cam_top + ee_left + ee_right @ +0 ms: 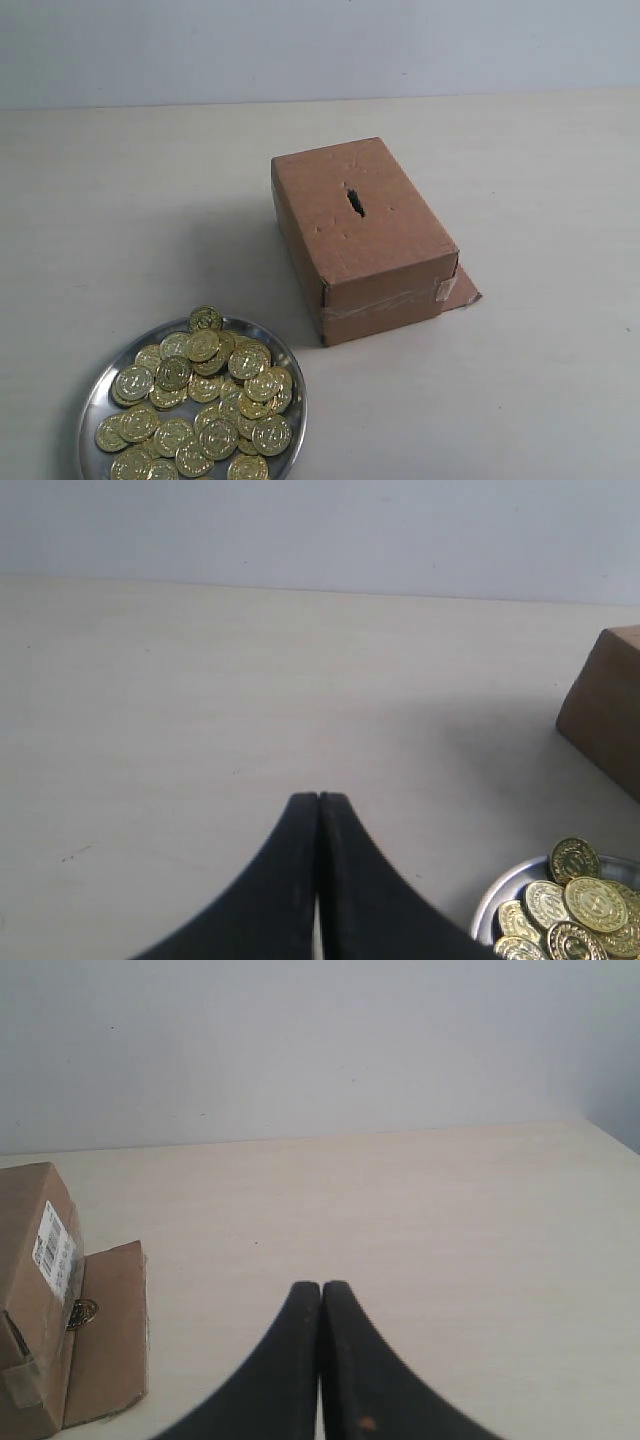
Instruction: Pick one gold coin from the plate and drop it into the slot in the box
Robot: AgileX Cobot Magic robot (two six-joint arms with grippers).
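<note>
- Brown cardboard box (390,240) near the middle of the pale desk (150,200), long side angled away from the exterior camera.
- Short, dark, ragged slot (355,201) in the middle of the dimpled top face.
- Clear tape (385,303) across the near end of the box; loose flap (462,292) flat on the desk at the near right corner of the base.
- Shiny silver plate (98,392) at the near left of the desk, apart from the box, partly cut off by the lower frame edge.
- Heap of gold coins (200,400) in the plate, overlapping; one coin (205,318) up on the far rim.
- Clenched left hand (318,798), black fingers pressed together, empty, over bare desk; plate rim (490,905) and coins (575,905) just beside it, box corner (610,710) farther off.
- Clenched right hand (321,1286), fingers likewise pressed together, empty, over bare desk, box (25,1250) and flap (110,1330) off to one side.
- White printed label (55,1248) on the box side in the right wrist view.
- Small round gold-edged thing (82,1312) where box side meets flap; too small to identify.
- Plain pale wall (320,45) behind the desk.
</note>
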